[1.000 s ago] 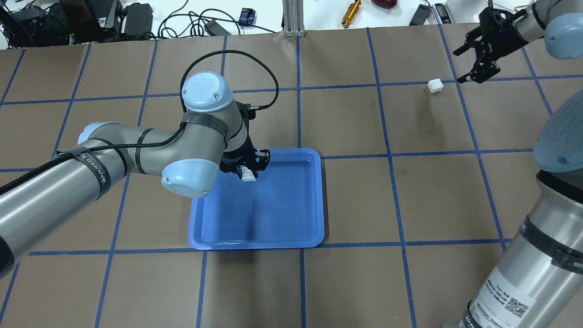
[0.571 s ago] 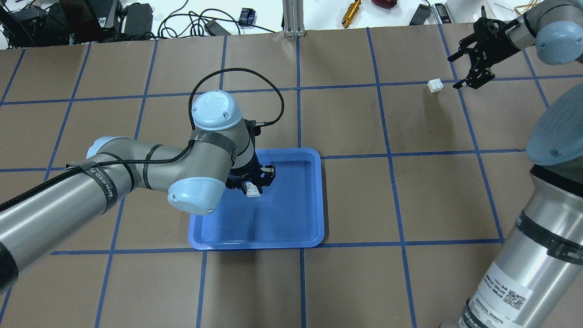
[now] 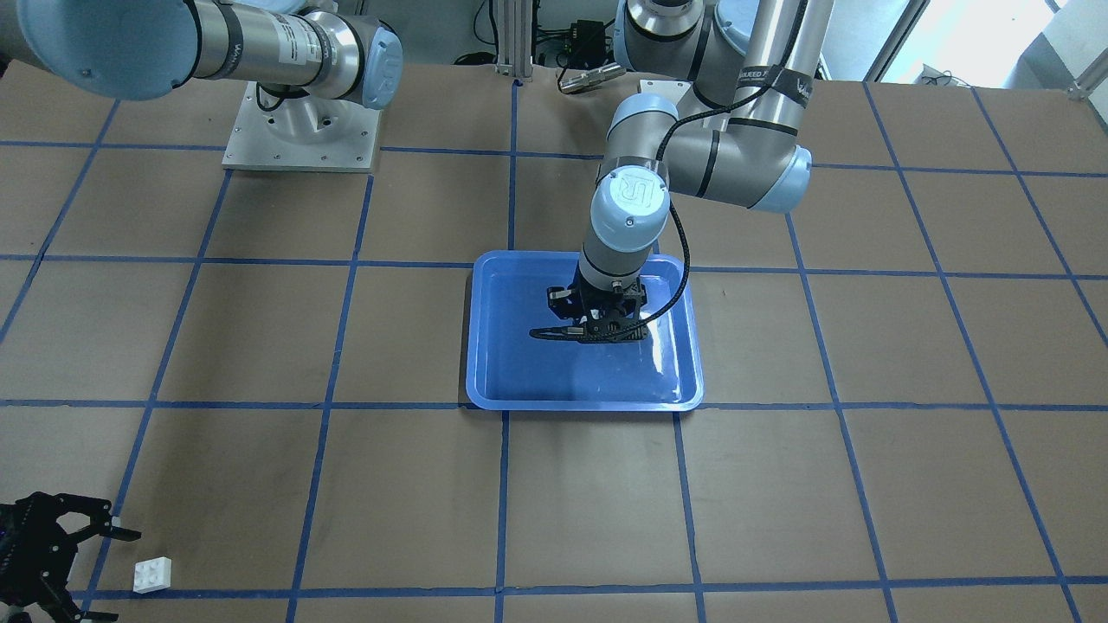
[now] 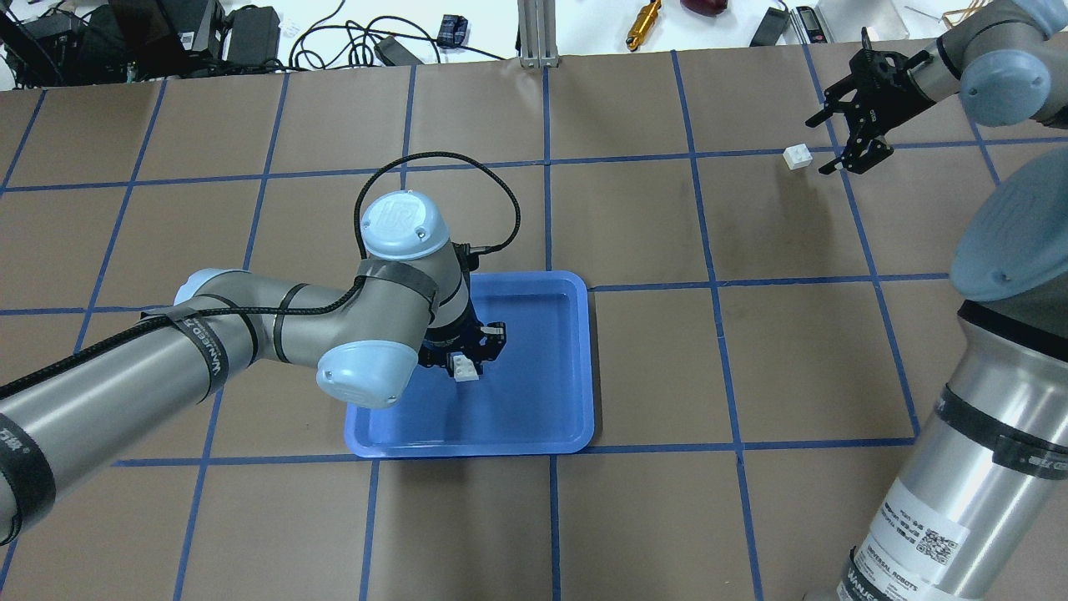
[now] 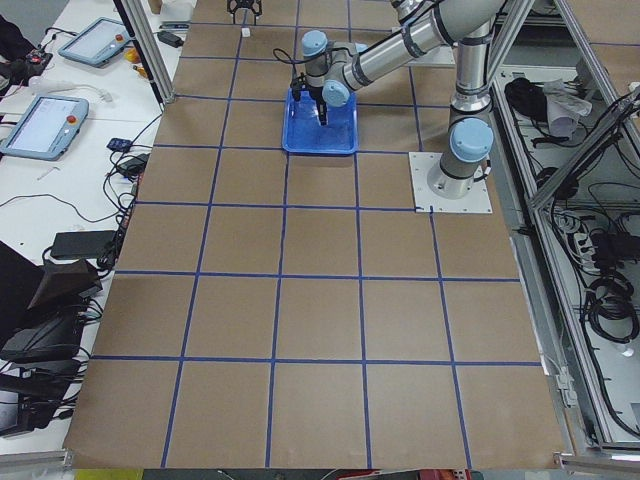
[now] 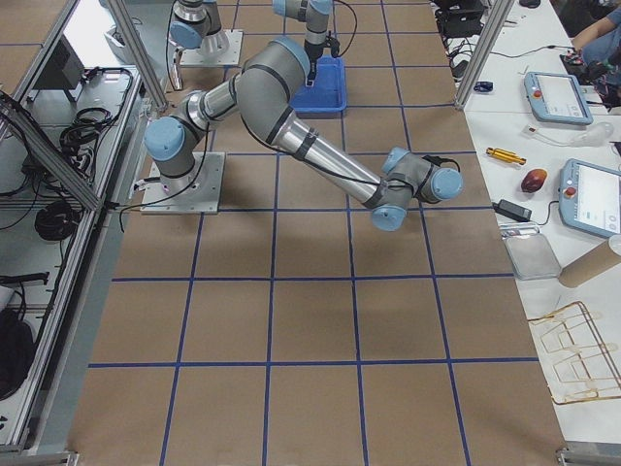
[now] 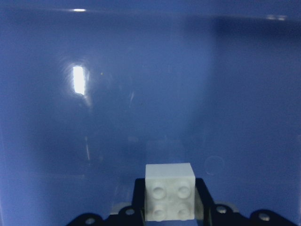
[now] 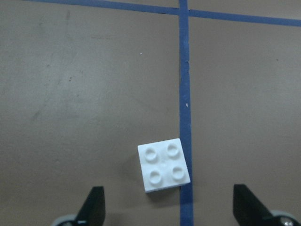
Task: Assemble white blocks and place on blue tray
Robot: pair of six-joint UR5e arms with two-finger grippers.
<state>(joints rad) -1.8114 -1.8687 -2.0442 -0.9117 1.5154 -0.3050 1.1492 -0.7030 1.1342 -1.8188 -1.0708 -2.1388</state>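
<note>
Shifted lower with left gripper (image 4: 464, 357) pinched on one white block (image 4: 465, 368) over blue tray (image 4: 551, 417); edged leftward with right gripper (image 4: 824, 147) spread wide beside second white block (image 4: 798, 156) (upper right, on table (image 4: 651, 367)); still to join, place

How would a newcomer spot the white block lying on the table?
From the central blue tray, look toward the robot's far right. The loose block lies on brown paper against a blue tape line, before the open right gripper; its twin sits in the left gripper.
</note>
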